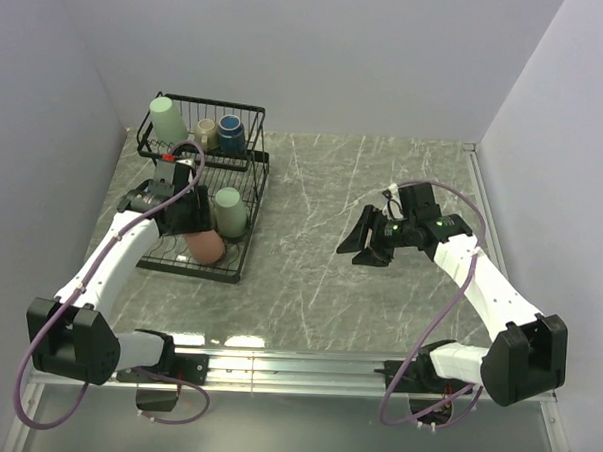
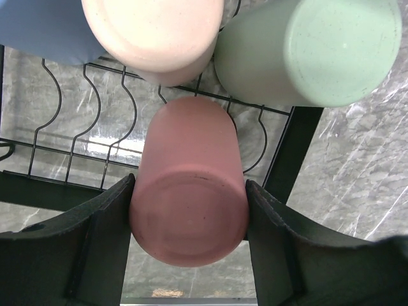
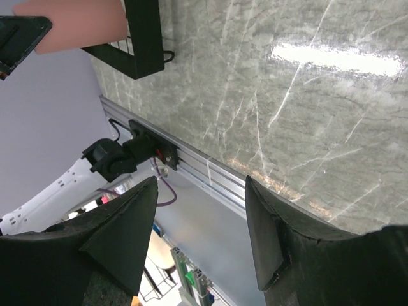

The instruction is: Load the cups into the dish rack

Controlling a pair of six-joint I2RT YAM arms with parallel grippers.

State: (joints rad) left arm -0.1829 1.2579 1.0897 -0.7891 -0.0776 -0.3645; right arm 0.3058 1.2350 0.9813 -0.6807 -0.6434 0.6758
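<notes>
Left tool (image 2: 189,220) gripping salmon cup (image 2: 189,172), over rack (image 2: 288,150)

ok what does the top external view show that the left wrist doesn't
Only the top external: the right tool, open, and the basket tier of the dish rack with a pale green tumbler, beige mug and dark-blue cup. Only the left wrist: a light blue cup. Both: the salmon cup, a second pale green cup, rack wires.
</notes>
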